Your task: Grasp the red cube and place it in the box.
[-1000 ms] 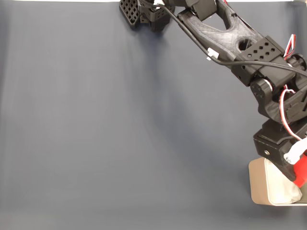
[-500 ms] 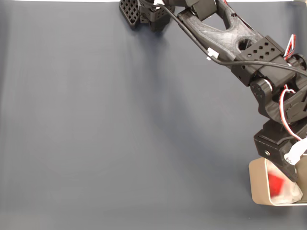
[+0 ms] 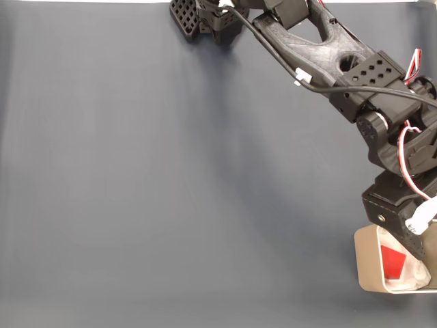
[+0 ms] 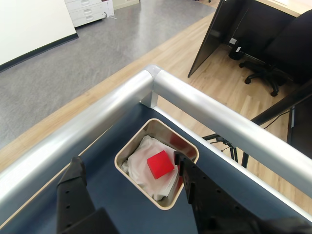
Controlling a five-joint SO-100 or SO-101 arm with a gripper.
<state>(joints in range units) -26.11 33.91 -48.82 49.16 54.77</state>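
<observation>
Surface: a dark blue-grey table top (image 3: pixel 150 178), edged by a thick silver rail (image 4: pixel 214 114) that turns a corner just beyond the box in the wrist view.
Room: past the rail, a wood floor beside grey carpet, a dark desk (image 4: pixel 243 29), an office chair (image 4: pixel 265 73) and white drawers (image 4: pixel 90 9).
Box: one beige box (image 4: pixel 127 152) with rounded corners, lined with crumpled white paper (image 4: pixel 141 163); it sits near the rail corner, its long axis running diagonally toward that corner in the wrist view. In the fixed view it lies at the lower right edge (image 3: pixel 365 263), partly under the arm.
Red cube: one red cube (image 4: pixel 160 165), resting on the paper inside the box, one flat face up, its edges turned slightly against the box walls (image 3: pixel 392 260).
Gripper: the gripper (image 4: pixel 129 170) hangs above the box, fingers spread wide, touching nothing; the cube shows between them.
Arm: one black arm (image 3: pixel 328 55).
</observation>
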